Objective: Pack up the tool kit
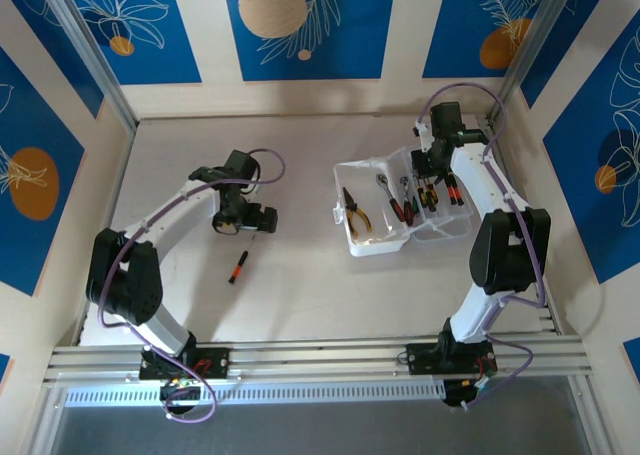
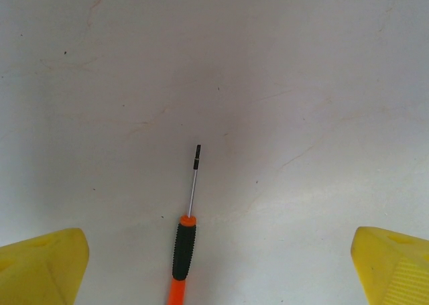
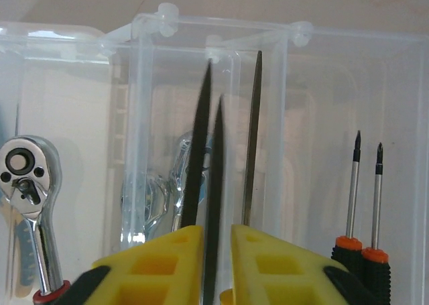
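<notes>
The pale desk (image 1: 300, 305) carries everything. A see-through white plastic case (image 1: 378, 248) lies open on its right half, in front of the right arm.

The left gripper (image 2: 214, 271) hangs over the left half of the desk with its yellow fingers (image 2: 40, 268) spread wide, gripping nothing. The right gripper (image 3: 216, 234) is at the far end of the case, its yellow fingers almost together. One thin dark blade (image 3: 213, 184) runs up between them, and two more stand just beside it. I cannot tell whether the fingers are pinching that blade or only flanking it.

Inside the case, yellow-handled pliers (image 1: 355, 213) lie in the left compartment. A metal ratchet (image 3: 27, 184) lies further right, and red-handled tools (image 1: 400, 210) lie next to it. In the right wrist view, two small screwdrivers (image 3: 365, 204) with black grips and orange collars stand side by side, touching, at the right.

A loose screwdriver (image 2: 184, 245) with an orange and black handle lies on the bare desk well left of the case. It sits well below the left gripper's open fingers, touching neither.
</notes>
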`<state>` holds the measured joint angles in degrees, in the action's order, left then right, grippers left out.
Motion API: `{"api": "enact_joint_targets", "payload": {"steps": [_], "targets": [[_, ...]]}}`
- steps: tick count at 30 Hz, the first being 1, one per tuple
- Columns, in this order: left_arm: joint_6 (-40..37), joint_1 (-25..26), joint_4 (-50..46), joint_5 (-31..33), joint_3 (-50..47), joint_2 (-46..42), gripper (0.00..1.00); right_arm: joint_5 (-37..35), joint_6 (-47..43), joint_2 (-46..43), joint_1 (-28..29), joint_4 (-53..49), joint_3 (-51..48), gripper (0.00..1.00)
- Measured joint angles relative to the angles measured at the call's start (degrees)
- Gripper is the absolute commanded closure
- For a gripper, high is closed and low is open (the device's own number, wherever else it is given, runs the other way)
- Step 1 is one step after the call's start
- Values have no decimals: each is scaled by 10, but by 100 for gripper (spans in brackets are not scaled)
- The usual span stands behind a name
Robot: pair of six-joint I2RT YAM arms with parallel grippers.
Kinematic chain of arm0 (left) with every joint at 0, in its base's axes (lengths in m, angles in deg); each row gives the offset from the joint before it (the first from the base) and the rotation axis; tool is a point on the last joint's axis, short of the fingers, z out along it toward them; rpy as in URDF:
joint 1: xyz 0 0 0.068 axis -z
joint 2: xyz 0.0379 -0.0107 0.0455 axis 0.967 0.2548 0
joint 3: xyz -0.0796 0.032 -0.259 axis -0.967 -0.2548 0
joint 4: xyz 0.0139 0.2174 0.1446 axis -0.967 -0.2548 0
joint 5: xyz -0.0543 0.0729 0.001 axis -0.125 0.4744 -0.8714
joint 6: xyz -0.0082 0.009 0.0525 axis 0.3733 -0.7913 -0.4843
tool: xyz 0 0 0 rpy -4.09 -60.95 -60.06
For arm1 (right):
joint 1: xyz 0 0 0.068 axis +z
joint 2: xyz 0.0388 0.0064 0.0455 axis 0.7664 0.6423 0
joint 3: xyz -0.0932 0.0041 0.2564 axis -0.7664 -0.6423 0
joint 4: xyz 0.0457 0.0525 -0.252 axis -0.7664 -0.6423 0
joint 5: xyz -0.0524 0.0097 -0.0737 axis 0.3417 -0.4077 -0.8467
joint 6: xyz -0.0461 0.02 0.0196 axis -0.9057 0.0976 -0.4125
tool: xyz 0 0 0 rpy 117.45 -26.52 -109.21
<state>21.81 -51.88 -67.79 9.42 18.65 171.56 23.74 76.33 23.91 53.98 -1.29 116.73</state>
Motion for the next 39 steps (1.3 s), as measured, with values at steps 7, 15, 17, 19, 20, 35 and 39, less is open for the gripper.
{"api": "enact_joint_targets", "payload": {"steps": [7, 15, 17, 19, 20, 35, 39], "targets": [[0, -2, 0, -4, 0, 1, 0, 0, 0, 0, 2, -4, 2, 66], [0, -3, -1, -4, -17, -9, 0, 0, 3, -23, 18, -35, 30, 0], [0, -3, -2, -1, -38, -21, 1, 4, 8, -45, 26, -43, 30, 1], [2, -3, -2, 2, -63, -35, 3, 8, 16, -72, 37, -50, 30, 1], [3, -3, 0, 3, -80, -42, 6, 10, 20, -85, 42, -51, 30, 1], [43, -4, 71, 11, -161, 33, 59, 43, 73, -182, 126, -52, -49, 1], [50, -5, 72, 12, -155, 42, 79, 53, 81, -184, 132, -51, -67, 1]]}}
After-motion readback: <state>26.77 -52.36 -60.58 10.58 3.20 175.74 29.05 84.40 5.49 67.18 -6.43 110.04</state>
